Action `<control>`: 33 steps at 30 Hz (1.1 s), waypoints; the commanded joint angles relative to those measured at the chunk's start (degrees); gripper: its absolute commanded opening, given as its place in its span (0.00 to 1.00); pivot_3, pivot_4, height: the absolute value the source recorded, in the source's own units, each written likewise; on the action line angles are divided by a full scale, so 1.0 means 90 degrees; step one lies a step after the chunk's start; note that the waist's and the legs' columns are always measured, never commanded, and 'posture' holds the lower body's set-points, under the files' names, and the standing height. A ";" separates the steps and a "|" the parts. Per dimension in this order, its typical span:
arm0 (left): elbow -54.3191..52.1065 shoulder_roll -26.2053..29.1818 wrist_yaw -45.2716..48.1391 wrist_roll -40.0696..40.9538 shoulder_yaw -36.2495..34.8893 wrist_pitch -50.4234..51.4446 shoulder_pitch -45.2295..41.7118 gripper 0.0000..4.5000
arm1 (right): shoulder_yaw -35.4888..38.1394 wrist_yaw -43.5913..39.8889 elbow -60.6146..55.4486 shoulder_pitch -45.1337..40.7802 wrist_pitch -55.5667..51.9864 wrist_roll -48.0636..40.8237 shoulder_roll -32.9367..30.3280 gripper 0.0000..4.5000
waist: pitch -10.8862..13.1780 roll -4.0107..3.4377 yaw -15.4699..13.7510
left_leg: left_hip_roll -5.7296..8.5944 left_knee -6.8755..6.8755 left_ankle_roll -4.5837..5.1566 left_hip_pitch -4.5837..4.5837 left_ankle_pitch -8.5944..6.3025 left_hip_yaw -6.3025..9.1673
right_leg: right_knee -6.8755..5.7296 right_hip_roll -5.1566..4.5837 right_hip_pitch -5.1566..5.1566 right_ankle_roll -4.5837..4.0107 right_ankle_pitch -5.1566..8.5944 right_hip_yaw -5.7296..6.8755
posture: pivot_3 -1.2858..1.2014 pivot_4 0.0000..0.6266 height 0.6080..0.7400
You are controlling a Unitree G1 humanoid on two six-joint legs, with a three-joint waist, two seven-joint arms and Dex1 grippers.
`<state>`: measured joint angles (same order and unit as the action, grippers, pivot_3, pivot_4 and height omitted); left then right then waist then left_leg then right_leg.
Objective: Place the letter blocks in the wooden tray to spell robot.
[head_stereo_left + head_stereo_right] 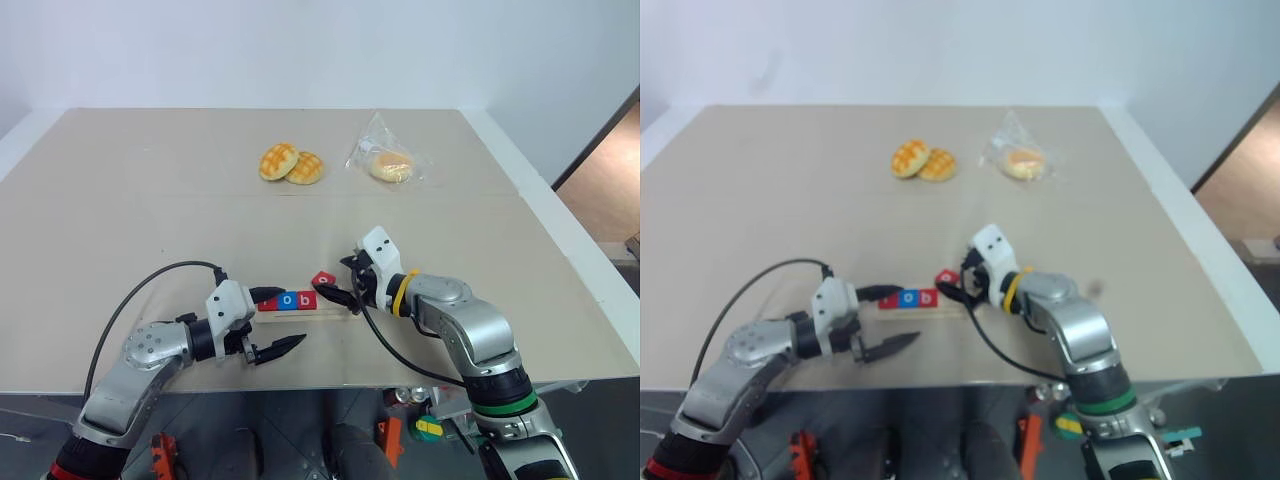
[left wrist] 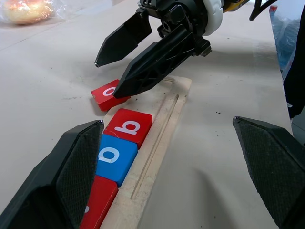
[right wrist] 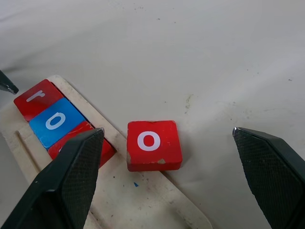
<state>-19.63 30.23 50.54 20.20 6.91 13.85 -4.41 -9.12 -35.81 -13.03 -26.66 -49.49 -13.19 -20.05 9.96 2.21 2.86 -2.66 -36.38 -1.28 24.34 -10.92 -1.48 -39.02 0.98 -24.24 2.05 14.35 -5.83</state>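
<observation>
Right end effector [image 3: 167,167] hangs over the red "o" block [image 3: 153,145], fingers wide apart, nothing gripped. That block rests partly on the far edge of the wooden tray [image 3: 157,205], one corner over it. Tray sits near the front edge, centre, w/ three blocks in already: red "r" [image 3: 34,95], blue "o" [image 3: 55,121], red "b" [image 2: 127,128], left to right. So slot four is the open one, right next to the "b".

Left end effector [image 1: 268,322] waits at the tray's left end, fingers spread, empty.

Step in hand, as I read it: pick the red "o". Doing it well = centre the fingers so the block sits between them, square to two opposite sides, not corner-on. Go low enough to catch the thin edges w/o scraping the worktop. One finger is close to the "b", so watch it doesn't knock the row or shift the tray. Close gently, lift straight, then set down flush beside the "b", letter upright

No "t" block spotted yet; bread rolls [image 1: 290,164] and a bagged bun [image 1: 388,162] sit far back, no bother
</observation>
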 commanded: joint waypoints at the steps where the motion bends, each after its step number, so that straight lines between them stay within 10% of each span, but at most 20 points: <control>1: -0.0135 0.0034 0.0039 -0.0006 0.0001 -0.0118 0.0009 1.00 | -0.0033 0.0041 -0.0223 0.0039 0.0120 -0.0056 -0.0036 0.99 | 0.0000 0.0000 0.0000 | 0.0000 0.0000 0.0000 0.0000 0.0000 0.0000 | 0.0000 0.0000 0.0000 0.0000 0.0000 0.0000 | 0.52 0.24 1.00; 24: -0.0199 0.0040 -0.0016 -0.0062 0.0025 -0.0114 0.0090 1.00 | -0.0043 0.0131 -0.0184 0.0148 0.0025 -0.0299 -0.0003 0.99 | 0.0000 0.0000 0.0000 | 0.0000 0.0000 0.0000 0.0000 0.0000 0.0000 | 0.0000 0.0000 0.0000 0.0000 0.0001 0.0000 | 0.52 0.24 1.00; 33: -0.0181 0.0046 -0.0016 -0.0071 0.0007 -0.0097 0.0070 1.00 | 0.0148 0.0289 -0.0140 0.0083 -0.0236 -0.0575 0.0142 0.31 | 0.0000 0.0000 0.0000 | 0.0000 0.0000 0.0000 0.0000 0.0000 -0.0001 | 0.0000 -0.0001 0.0001 0.0001 0.0001 -0.0001 | 0.52 0.24 1.00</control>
<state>-19.64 30.26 50.41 19.45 7.36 13.83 -3.72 -8.68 -33.35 -13.09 -25.04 -51.92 -17.49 -18.52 9.96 2.22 2.86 -2.66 -36.38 -1.28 24.34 -10.92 -1.49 -39.02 0.97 -24.24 2.05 14.36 -5.84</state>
